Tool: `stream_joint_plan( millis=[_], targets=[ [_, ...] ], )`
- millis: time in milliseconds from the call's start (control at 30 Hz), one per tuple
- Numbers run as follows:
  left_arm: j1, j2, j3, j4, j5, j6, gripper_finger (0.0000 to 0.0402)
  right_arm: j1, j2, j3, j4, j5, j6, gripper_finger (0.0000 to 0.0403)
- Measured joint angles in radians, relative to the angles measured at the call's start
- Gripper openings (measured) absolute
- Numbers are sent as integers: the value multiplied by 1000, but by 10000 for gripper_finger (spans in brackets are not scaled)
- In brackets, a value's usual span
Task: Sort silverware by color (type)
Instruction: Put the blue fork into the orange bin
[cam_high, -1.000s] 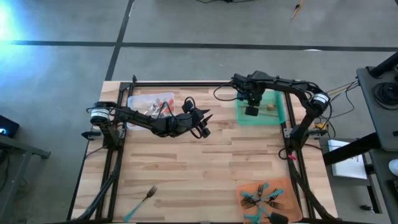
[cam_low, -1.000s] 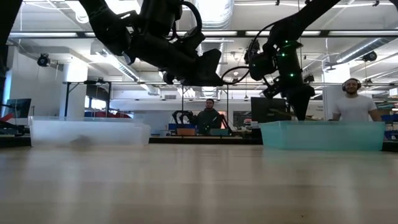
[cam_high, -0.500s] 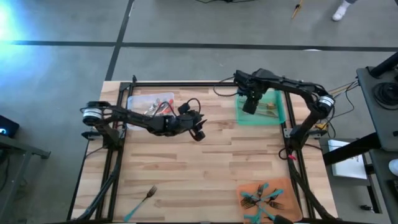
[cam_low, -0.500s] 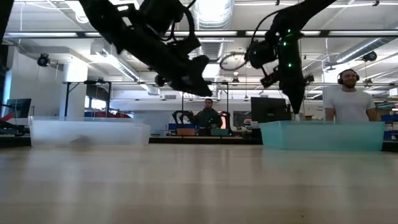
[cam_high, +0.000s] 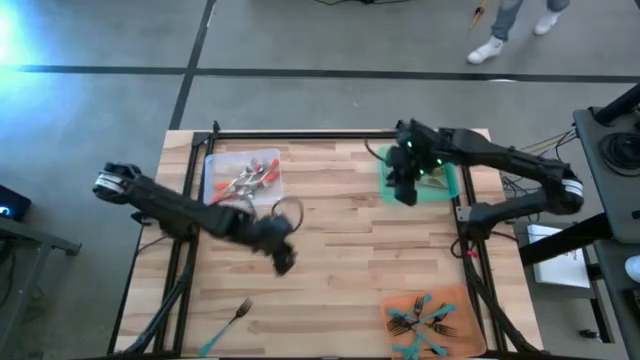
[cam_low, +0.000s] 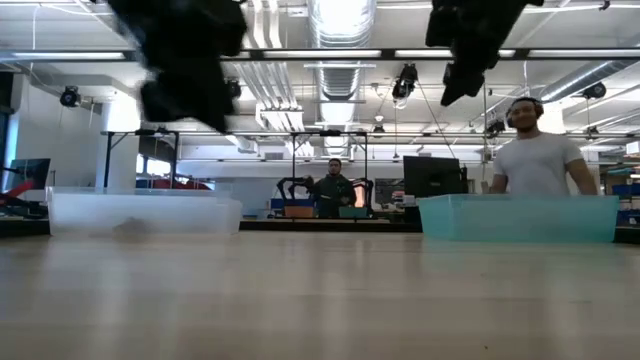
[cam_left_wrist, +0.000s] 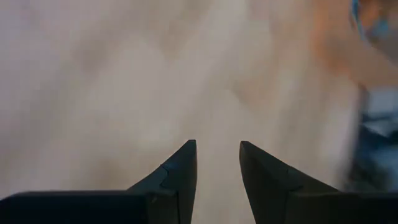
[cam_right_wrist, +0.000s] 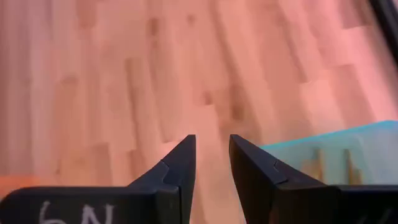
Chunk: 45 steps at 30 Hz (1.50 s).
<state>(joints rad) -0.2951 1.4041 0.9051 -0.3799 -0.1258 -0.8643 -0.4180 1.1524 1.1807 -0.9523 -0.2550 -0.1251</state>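
My left gripper (cam_high: 284, 264) (cam_left_wrist: 217, 155) hangs open over bare wood left of the table's middle, with nothing between its fingers. My right gripper (cam_high: 404, 195) (cam_right_wrist: 211, 152) is open and empty, high above the left edge of the green tray (cam_high: 447, 186), which holds gold-toned silverware (cam_high: 432, 172). Red-handled silverware (cam_high: 250, 178) lies in the clear tray (cam_high: 215, 165) at the far left. Teal-handled pieces (cam_high: 420, 322) lie in the orange tray (cam_high: 462, 300) at the near right. One teal-handled fork (cam_high: 232, 318) lies flat on the table near the front left corner.
A black frame (cam_high: 290, 134) runs along the table's far edge and down both sides. In the low view a person in a white shirt (cam_low: 535, 162) stands behind the green tray and another person (cam_low: 335, 188) sits farther back. Bare wood spans the table's middle (cam_high: 350, 250).
My left gripper has swung from beside the clear tray toward the table's near edge and leftward, tipping its fingers downward. My right gripper has risen out of the green tray and drawn a little toward the table's middle.
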Motion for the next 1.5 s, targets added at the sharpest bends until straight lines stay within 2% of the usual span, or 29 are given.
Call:
stream_joint_plan(
  millis=[100,233,367,467,533,667,733,967,1067,1167,1500],
  targets=[
    [-148,-35,0,-36,67,-253,104,74,-48,-40,1,1,27,94],
    [-341,-45,0,-22,13,-608,104,142,-87,-92,9,0,37,100],
    [-492,7,0,-28,-7,-961,104,172,-95,-129,18,2,37,102],
    [-563,59,25,-83,23,-1131,103,177,-89,-143,25,1,36,101],
    [-589,94,68,-174,49,-1190,102,177,-84,-151,28,1,37,101],
    [-609,177,187,-373,163,-1222,102,176,-84,-168,36,1,42,104],
    [-610,226,255,-445,187,-1200,102,176,-84,-173,39,1,52,104],
    [-609,423,474,-631,197,-962,102,176,-83,-177,48,1,49,105],
    [-609,506,537,-723,260,-877,102,176,-83,-177,49,1,48,103],
    [-609,561,557,-757,327,-826,102,176,-83,-177,49,1,46,101],
    [-608,569,469,-709,312,-819,97,176,-83,-177,49,1,47,105]
  ],
)
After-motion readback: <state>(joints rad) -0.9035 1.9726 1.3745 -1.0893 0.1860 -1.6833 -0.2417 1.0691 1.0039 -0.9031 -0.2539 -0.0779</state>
